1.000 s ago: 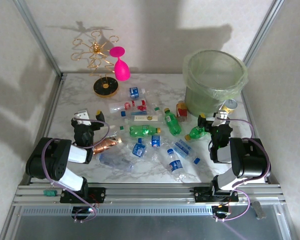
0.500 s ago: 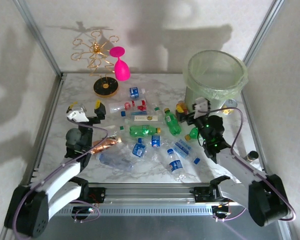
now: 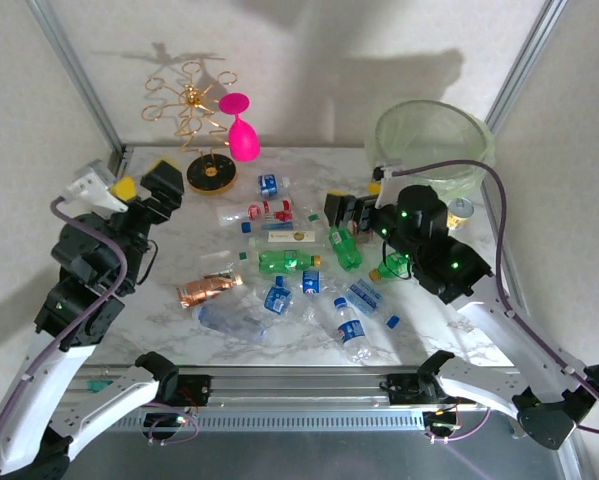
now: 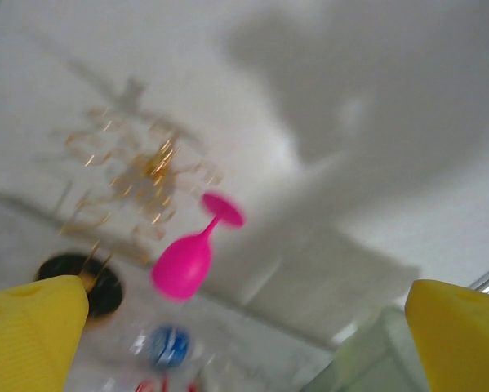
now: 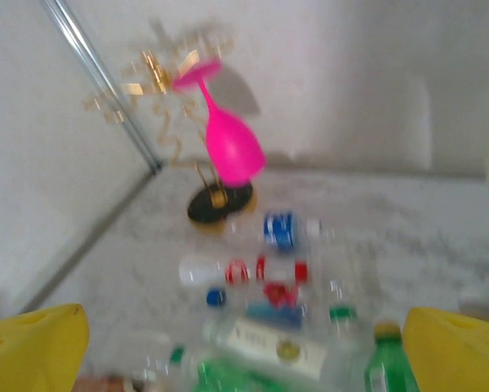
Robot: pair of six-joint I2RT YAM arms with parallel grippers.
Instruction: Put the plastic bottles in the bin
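The left end effector [image 3: 144, 190] and right end effector [image 3: 351, 212] are raised above the surface [image 3: 309, 165], fingers spread, both empty. The plastic bottles [image 3: 289, 261] lie scattered mid-surface; the bin [image 3: 476, 165] stands at the far right corner.

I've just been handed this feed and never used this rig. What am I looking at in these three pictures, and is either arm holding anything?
Two robot arms stand at the near edge of a marble table. The overhead picture looks down from behind them: left gripper on the left, right gripper near the plastic bottles. The other two pictures come from cameras on the wrists; the yellow shapes in their corners are the fingers, and both views are blurred. The bottles lie scattered mid-table, the bin stands far right, and a pink glass hangs on a gold rack. Both grippers are open and hold nothing.
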